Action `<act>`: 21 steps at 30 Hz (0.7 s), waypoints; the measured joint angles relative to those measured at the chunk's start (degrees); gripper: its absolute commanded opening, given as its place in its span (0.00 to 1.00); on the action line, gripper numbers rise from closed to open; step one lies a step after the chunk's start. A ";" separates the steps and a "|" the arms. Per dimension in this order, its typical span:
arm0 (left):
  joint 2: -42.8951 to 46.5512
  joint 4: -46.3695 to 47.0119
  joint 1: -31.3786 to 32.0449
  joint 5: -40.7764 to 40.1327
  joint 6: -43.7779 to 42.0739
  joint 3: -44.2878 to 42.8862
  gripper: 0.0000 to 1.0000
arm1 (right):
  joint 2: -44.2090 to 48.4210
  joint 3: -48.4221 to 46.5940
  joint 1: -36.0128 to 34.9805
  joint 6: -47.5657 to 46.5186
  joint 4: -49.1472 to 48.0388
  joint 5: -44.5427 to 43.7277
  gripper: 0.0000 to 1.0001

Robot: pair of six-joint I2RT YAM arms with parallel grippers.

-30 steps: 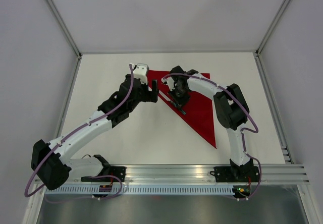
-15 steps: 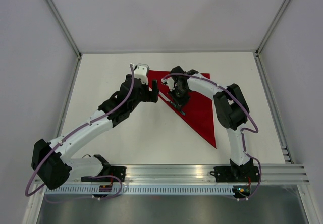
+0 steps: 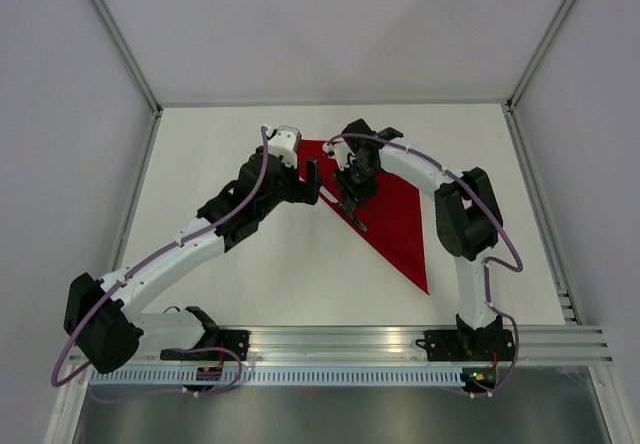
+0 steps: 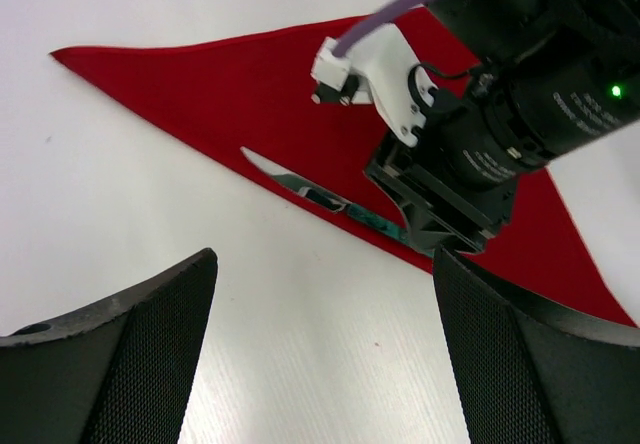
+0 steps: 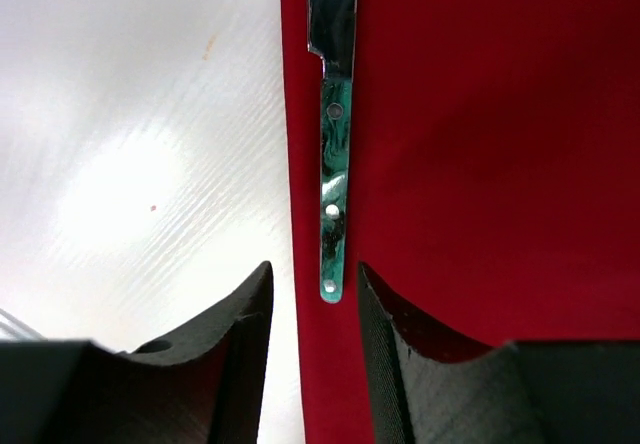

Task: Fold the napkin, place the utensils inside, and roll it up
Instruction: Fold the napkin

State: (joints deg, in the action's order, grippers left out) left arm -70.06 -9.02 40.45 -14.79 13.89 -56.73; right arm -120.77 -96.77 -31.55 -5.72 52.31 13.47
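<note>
Now a red napkin [image 3: 398,219], folded into a triangle, is seen lying just right of the middle of the tabletop [image 3: 260,274], with the knife [image 5: 334,154] laid on it along the long folded edge. The right gripper [image 5: 313,279] is poised over the teal handle end, jaws parted and gripping nothing, the knife's long axis running straight away from it. The left gripper [image 4: 322,259] is spread wide and empty beside the fold, farther from the knife

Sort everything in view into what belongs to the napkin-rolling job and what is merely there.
Job: red napkin; teal-handled knife, lying along the napkin's long edge.
Merely there: aluminium rail; purple cables.
</note>
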 measured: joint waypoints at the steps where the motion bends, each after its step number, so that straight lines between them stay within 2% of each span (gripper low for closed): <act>1: 0.00 0.70 0.07 1.07 0.00 0.02 0.92 | 0.55 -0.76 0.66 0.00 0.46 0.72 0.45; 4: -0.11 5.05 1.36 4.24 -0.44 1.11 0.91 | 3.02 -3.17 4.63 0.20 1.25 4.04 0.46; 6: -1.16 8.31 4.52 4.35 -1.81 2.01 0.90 | 5.33 -4.35 9.60 0.61 1.16 6.73 0.45; 13: -12.07 22.64 23.69 1.77 -12.00 7.78 0.88 | 14.08 -3.17 30.93 2.51 -2.78 12.04 0.46; 16: -17.29 26.75 29.64 0.68 -15.47 9.60 0.89 | 15.72 -1.18 34.69 2.69 -3.93 13.53 0.46; 21: -25.18 33.62 36.83 -2.75 -20.83 9.88 0.89 | 15.72 2.82 36.11 2.99 -5.14 14.29 0.46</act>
State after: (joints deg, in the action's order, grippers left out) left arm -95.24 24.60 77.28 -17.54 -6.94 -46.85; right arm -105.06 -93.95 4.56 -2.72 47.18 27.77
